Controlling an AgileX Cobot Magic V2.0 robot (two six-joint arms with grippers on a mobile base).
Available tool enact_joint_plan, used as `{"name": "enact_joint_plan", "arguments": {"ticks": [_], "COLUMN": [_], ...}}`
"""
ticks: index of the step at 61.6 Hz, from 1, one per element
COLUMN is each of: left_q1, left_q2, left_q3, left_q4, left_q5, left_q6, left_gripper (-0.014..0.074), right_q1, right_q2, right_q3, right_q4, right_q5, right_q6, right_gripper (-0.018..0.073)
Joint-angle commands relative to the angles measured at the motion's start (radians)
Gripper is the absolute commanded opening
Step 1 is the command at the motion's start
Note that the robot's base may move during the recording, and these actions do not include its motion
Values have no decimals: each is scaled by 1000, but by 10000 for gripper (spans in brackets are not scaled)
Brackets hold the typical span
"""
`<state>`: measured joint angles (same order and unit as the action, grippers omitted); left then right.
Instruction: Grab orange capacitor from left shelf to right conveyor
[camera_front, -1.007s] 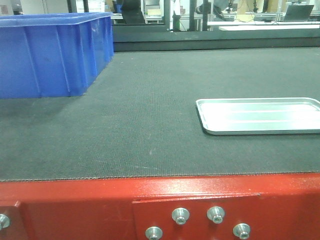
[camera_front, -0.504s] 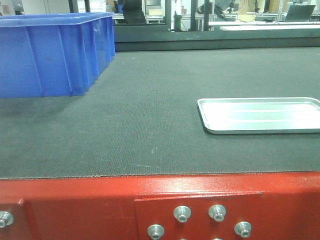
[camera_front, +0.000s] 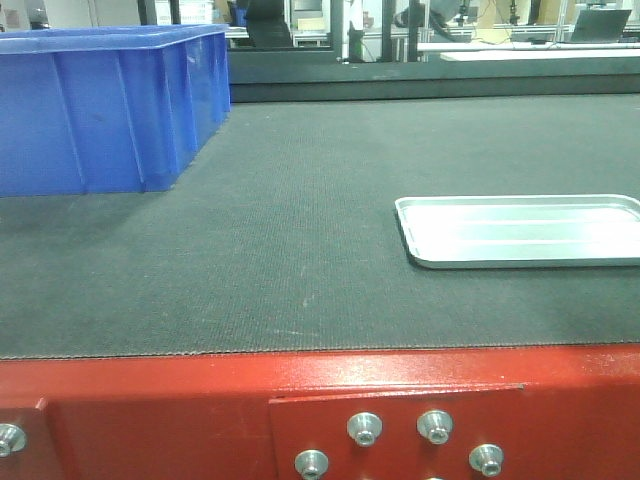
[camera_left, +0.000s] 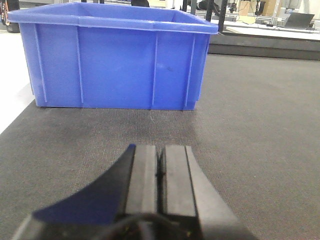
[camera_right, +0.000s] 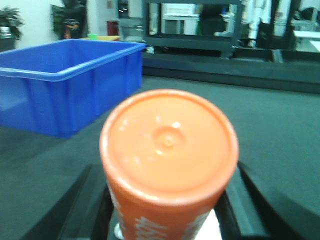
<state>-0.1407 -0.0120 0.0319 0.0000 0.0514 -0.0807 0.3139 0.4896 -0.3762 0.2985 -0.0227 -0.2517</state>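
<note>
My right gripper (camera_right: 169, 207) clamps the orange capacitor (camera_right: 169, 145); my left gripper (camera_left: 160, 167) sits pressed together over the right conveyor (camera_left: 260, 125)

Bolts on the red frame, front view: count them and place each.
5. One bolt at the red frame's left edge; on the raised plate, two upper and two lower. More may be hidden below view.

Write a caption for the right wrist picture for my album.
Right gripper holding the orange capacitor, with the dark conveyor and blue bin behind.
</note>
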Motion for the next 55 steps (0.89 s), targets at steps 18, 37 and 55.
{"name": "enact_joint_plan", "arguments": {"ticks": [18, 37, 55], "left_q1": [-5, -5, -5], "left_q2": [-16, -16, -16], "left_q3": [-7, -7, -7], "left_q4": [0, 0, 0], "left_q5": [-88, -88, -88], "left_q6": [-1, -1, -1], "left_gripper": [-105, -105, -105], "right_q1": [-3, -3, -3], "right_q2": [504, 787, 973], "right_q3": [-30, -30, -31], "right_q4": [-28, -29, -28], "right_q5": [-574, -801, -994], "right_q6": [-3, -3, -1], "right_gripper": [57, 57, 57]}}
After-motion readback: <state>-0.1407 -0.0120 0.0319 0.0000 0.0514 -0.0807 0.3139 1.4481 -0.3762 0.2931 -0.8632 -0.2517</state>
